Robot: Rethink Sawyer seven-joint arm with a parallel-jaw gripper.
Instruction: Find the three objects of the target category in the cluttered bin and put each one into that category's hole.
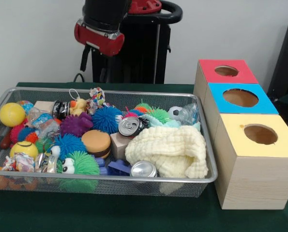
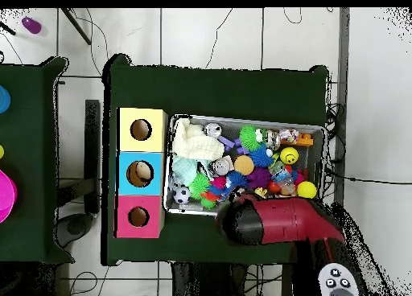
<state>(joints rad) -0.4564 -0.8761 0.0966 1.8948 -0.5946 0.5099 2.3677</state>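
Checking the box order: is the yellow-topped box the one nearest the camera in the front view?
Yes: the yellow-topped box stands in front, with the blue-topped box and the red-topped box behind it.

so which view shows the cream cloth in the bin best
The front view: the cream cloth lies bunched in the bin's near right corner, folds clear. The overhead view shows it smaller, at the bin's left end.

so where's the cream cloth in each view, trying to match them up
Front view: the cream cloth lies in the bin's right end, nearest the boxes.
Overhead view: the cream cloth lies in the bin's left end, again nearest the boxes.
Shared landmark: the yellow box beside it.
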